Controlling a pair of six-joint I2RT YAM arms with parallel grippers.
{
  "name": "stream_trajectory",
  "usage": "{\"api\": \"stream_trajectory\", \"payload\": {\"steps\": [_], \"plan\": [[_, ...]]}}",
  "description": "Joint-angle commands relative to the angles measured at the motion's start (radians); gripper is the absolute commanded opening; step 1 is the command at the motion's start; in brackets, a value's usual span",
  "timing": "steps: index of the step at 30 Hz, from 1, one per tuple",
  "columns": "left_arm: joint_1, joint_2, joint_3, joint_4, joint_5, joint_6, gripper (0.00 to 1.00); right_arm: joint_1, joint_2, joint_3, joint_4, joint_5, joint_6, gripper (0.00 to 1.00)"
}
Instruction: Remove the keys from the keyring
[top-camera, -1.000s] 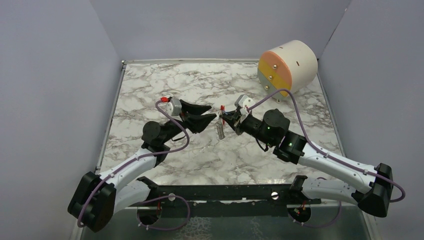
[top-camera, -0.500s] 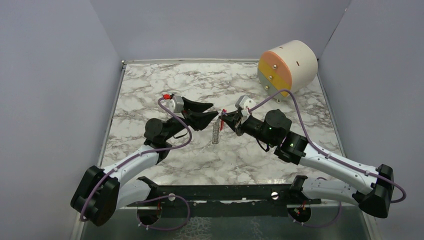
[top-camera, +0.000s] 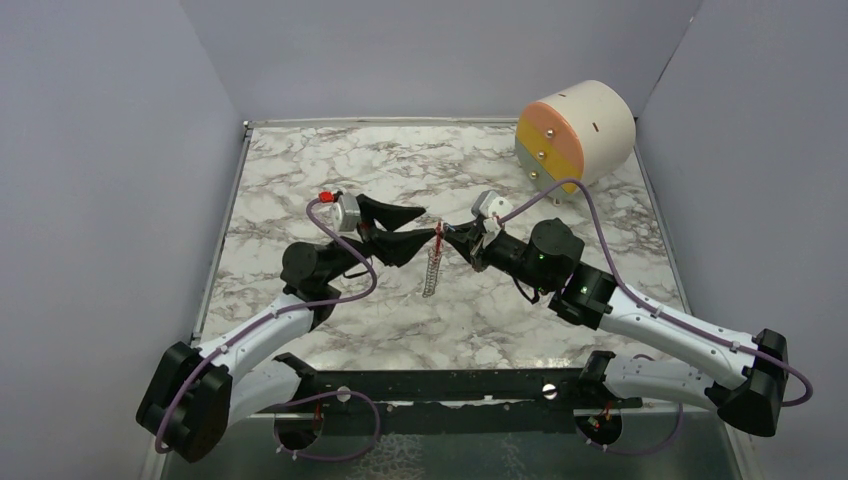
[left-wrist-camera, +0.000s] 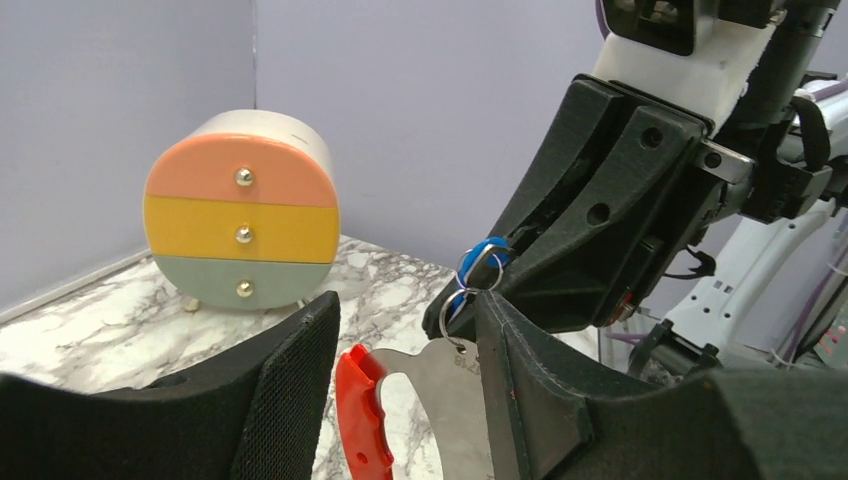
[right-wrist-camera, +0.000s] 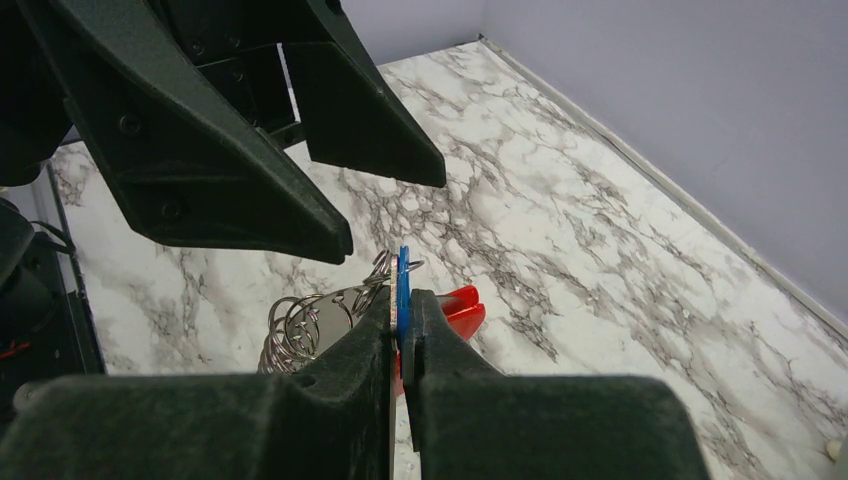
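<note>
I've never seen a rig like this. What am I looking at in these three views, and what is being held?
Two robot arms are bolted at the near edge of a marble table. The top view looks down from above; the other two come from a camera on each wrist, its own black fingers in the foreground. The right gripper is shut on a small blue key tag. Linked to it is the keyring, a grey coil with a red part. The left gripper is open, its fingertips just short of that red part. A round cream drawer unit stands far right.
</note>
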Motion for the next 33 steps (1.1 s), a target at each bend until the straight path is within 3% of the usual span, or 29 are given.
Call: {"api": "stream_trajectory", "payload": {"steps": [1,14,33], "plan": [[0.003,-0.026,0.004,0.034,0.072,-0.017,0.56,-0.003,-0.026,0.028,0.037,-0.014,-0.013,0.01],[0.002,-0.032,-0.017,0.033,0.062,0.030,0.59,-0.003,-0.026,0.025,0.038,-0.027,-0.012,0.01],[0.002,0.034,0.014,0.128,0.047,-0.027,0.51,-0.003,-0.037,0.016,0.044,-0.061,-0.006,0.01]]}}
